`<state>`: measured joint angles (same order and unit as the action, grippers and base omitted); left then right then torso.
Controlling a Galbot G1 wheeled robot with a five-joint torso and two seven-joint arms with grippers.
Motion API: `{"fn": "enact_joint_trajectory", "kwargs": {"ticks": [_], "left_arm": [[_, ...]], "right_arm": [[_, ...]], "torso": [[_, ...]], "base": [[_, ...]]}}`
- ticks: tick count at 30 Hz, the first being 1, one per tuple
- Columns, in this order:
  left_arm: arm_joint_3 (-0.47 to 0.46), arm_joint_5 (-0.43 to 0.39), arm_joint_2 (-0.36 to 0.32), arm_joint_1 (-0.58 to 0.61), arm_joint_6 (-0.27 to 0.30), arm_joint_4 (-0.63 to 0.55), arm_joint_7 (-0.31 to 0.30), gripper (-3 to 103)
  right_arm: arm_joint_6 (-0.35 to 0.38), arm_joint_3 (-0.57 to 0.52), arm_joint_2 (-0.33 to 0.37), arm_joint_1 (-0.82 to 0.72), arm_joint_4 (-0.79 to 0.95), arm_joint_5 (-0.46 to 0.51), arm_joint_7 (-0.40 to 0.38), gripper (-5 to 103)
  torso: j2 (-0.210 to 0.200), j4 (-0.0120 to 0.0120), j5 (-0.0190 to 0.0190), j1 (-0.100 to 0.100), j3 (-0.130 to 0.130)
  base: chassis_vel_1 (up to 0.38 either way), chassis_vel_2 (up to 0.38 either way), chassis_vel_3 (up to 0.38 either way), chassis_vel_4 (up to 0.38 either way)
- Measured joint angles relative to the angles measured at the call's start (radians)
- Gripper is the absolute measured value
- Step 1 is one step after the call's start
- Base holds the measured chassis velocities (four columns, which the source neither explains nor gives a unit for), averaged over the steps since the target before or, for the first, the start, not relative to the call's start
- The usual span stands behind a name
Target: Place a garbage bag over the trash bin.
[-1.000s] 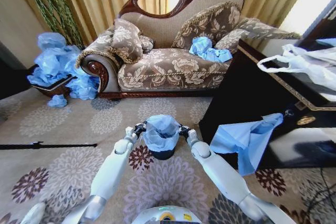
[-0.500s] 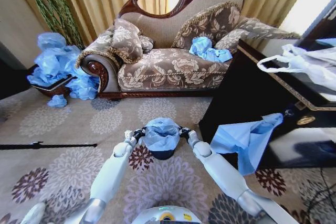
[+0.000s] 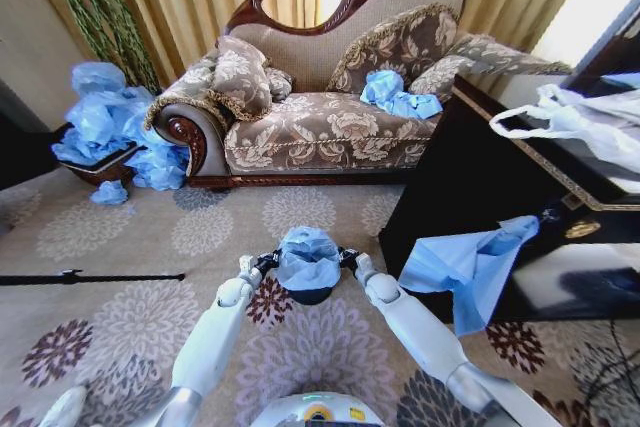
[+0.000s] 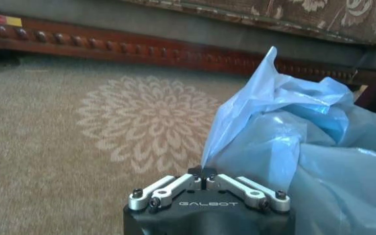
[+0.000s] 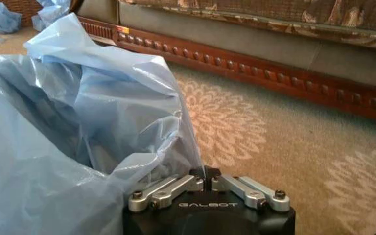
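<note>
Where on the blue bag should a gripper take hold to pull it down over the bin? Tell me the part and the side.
Grip the garbage bag at its thin loose edge, one side each. The left gripper and right gripper are shut on it there, flanking the trash bin. The middle billows, offering no firm fold.

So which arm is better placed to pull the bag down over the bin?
Neither: the left gripper and right gripper each pinch the garbage bag on opposite sides of the trash bin.
</note>
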<state>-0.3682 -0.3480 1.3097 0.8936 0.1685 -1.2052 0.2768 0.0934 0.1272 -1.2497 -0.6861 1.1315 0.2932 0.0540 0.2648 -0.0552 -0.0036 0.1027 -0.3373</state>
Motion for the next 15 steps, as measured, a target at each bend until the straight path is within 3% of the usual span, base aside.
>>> {"fn": "enact_joint_trajectory", "kwargs": {"ticks": [15], "left_arm": [[-0.014,0.001,0.002,0.031,-0.012,0.014,0.018,0]], "right_arm": [[-0.023,-0.009,-0.039,-0.008,-0.058,-0.041,0.002,0]], "torso": [[0.0,-0.0003,-0.0001,0.0,0.0]], "base": [[0.0,0.0,0.0,0.0]]}}
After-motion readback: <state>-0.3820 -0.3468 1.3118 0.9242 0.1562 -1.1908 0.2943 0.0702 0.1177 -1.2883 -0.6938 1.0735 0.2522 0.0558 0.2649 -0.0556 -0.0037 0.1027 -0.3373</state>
